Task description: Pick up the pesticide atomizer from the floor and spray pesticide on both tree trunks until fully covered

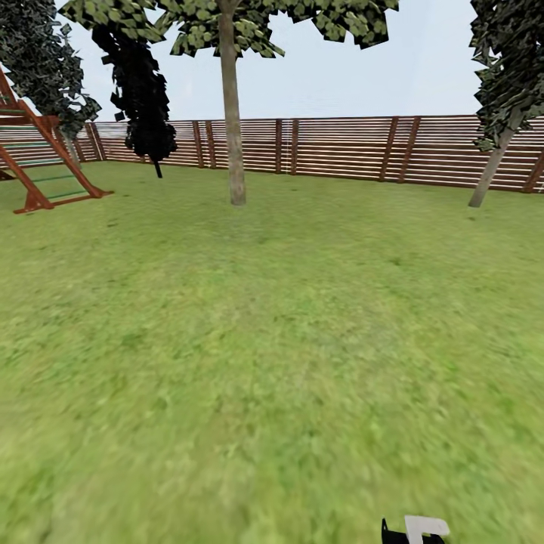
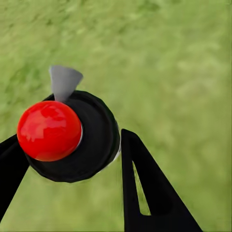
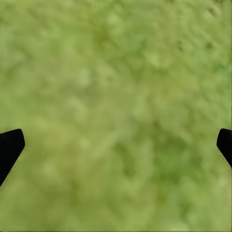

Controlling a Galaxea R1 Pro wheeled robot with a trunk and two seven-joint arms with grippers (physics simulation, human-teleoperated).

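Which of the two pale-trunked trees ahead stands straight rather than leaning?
The tree left of centre: its trunk rises vertically from the lawn. The right tree near the fence leans.

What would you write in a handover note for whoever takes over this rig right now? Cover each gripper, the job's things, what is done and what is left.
Left gripper: shut on the pesticide atomizer, red cap and grey nozzle showing, above grass.
Right gripper: open, empty, over the lawn.
Trees: one pale straight trunk ahead across the grass, a second leaning trunk at far right by the fence.
Done: atomizer picked up.
Left: drive to each trunk and spray both; no spray visible on either yet.
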